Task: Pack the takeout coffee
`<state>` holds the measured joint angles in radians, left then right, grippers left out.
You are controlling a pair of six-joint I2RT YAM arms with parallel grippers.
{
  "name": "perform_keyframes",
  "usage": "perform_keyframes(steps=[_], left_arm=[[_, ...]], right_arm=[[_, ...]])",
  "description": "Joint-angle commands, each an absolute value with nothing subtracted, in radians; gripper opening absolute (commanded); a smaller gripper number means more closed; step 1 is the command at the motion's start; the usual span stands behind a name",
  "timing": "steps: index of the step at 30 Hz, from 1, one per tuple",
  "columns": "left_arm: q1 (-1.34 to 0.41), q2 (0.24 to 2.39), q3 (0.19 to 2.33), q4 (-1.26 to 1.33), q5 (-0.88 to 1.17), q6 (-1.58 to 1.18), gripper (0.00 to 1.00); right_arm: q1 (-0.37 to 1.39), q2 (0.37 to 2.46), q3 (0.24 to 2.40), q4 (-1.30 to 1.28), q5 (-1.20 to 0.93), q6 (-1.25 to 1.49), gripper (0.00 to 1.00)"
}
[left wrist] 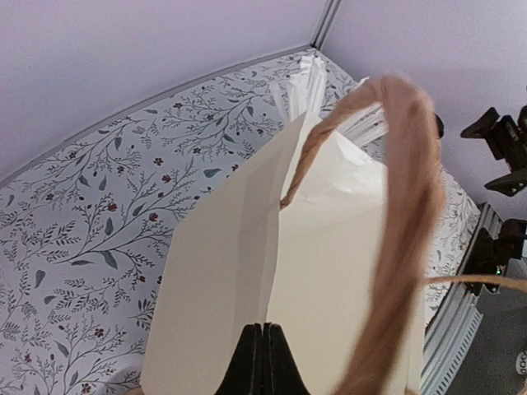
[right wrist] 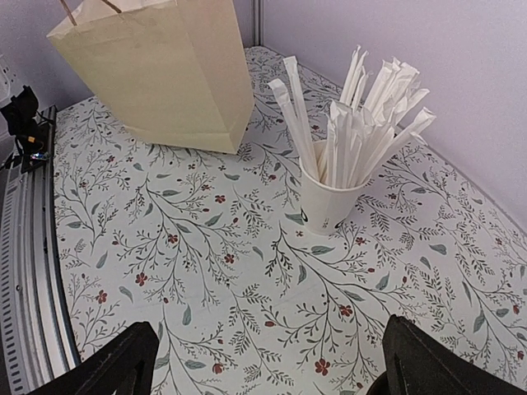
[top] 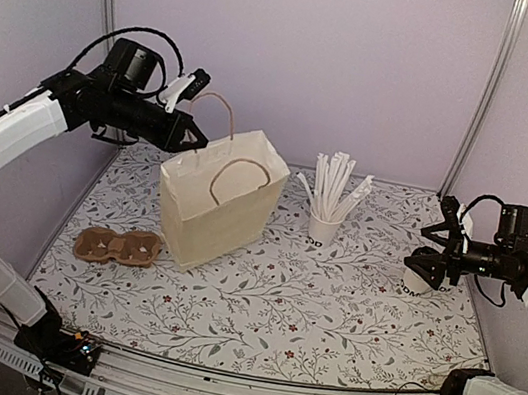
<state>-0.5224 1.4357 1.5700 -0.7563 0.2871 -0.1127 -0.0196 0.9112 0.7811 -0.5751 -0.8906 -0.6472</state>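
Observation:
The takeout coffee (top: 421, 282), a white cup with dark lettering low on its side, stands at the table's right edge. My right gripper (top: 436, 259) hangs open right over it and hides its lid. In the right wrist view the right gripper (right wrist: 268, 366) is spread wide over bare tablecloth and only the edge of the cup's dark lid shows, at the bottom by the right finger. A cream paper bag (top: 219, 195) with brown handles stands upright left of centre. My left gripper (top: 193, 135) is shut on the bag's top rim. The left wrist view shows the left gripper (left wrist: 263, 333) pinching the edge of the bag (left wrist: 329, 271).
A white cup of long wrapped straws (top: 324, 223) stands right of the bag, and it is seen in the right wrist view as the straw cup (right wrist: 333, 197). A brown cardboard cup carrier (top: 117, 247) lies flat at the left front. The bag's looped handle (left wrist: 403, 206) arches close to the left wrist camera.

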Motion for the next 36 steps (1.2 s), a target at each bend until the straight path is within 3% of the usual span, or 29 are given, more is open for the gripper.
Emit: perform_keyframes(steps=[1, 10, 20, 24, 27, 31, 36], left_arm=[[-0.607, 1.394, 1.512, -0.734, 0.392, -0.132, 0.0], [-0.731, 1.517, 1.586, -0.698, 0.639, -0.109, 0.0], [-0.823, 1.78, 1.809, -0.819, 0.679, -0.022, 0.0], [-0.827, 1.816, 1.892, -0.863, 0.577, -0.002, 0.36], [-0.827, 1.779, 1.914, -0.876, 0.468, 0.008, 0.56], [-0.828, 1.66, 1.875, -0.89, 0.29, 0.011, 0.69], [-0.775, 1.477, 1.708, -0.92, 0.041, -0.083, 0.72]], right_arm=[[-0.016, 0.91, 0.775, -0.561, -0.871, -0.63, 0.99], [-0.015, 0.906, 0.773, -0.547, -0.851, -0.611, 0.99], [-0.016, 0.912, 0.772, -0.546, -0.844, -0.611, 0.99], [-0.016, 0.909, 0.771, -0.548, -0.845, -0.613, 0.99], [-0.015, 0.907, 0.771, -0.549, -0.847, -0.613, 0.99], [-0.015, 0.905, 0.772, -0.554, -0.851, -0.618, 0.99], [-0.015, 0.904, 0.773, -0.556, -0.853, -0.623, 0.99]])
